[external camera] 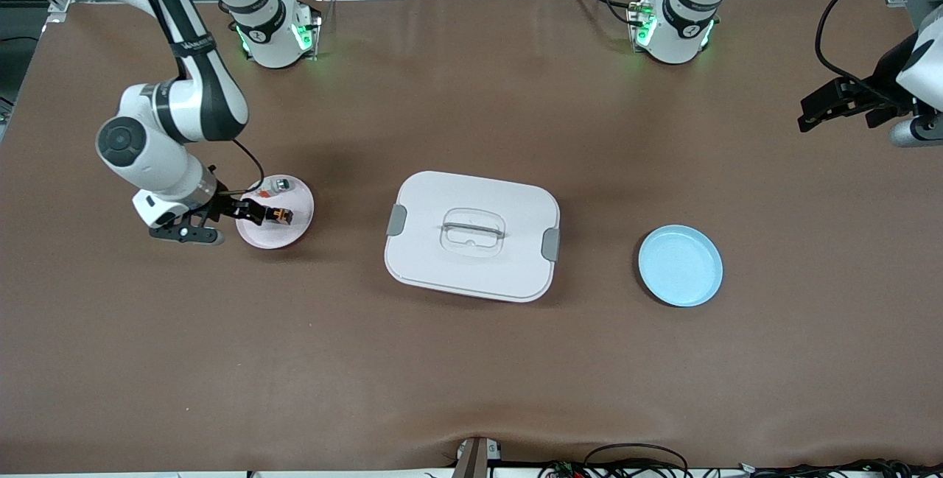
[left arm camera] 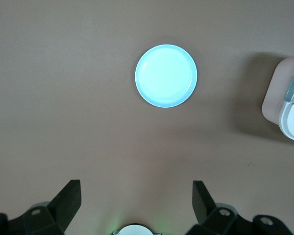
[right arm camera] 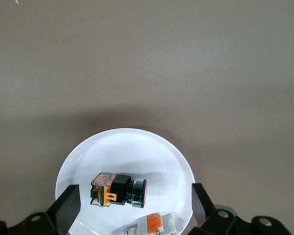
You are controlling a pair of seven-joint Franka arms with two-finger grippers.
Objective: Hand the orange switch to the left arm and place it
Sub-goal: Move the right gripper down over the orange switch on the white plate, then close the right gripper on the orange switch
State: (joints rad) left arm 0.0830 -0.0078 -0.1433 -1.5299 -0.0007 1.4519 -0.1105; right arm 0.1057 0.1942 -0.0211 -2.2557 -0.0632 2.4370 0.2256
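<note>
Right gripper (external camera: 254, 211) spread, low over pink plate (external camera: 295, 231); orange switch (external camera: 279, 215) just ahead, lying sideways across fingers. Left gripper (external camera: 832, 106) spread, waiting well apart.

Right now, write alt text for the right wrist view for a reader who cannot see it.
The orange switch lies on its side on a white plate, between the open fingers of the right gripper just above it. A second small part with an orange bit lies beside it on the plate, which rests on a brown table.
</note>
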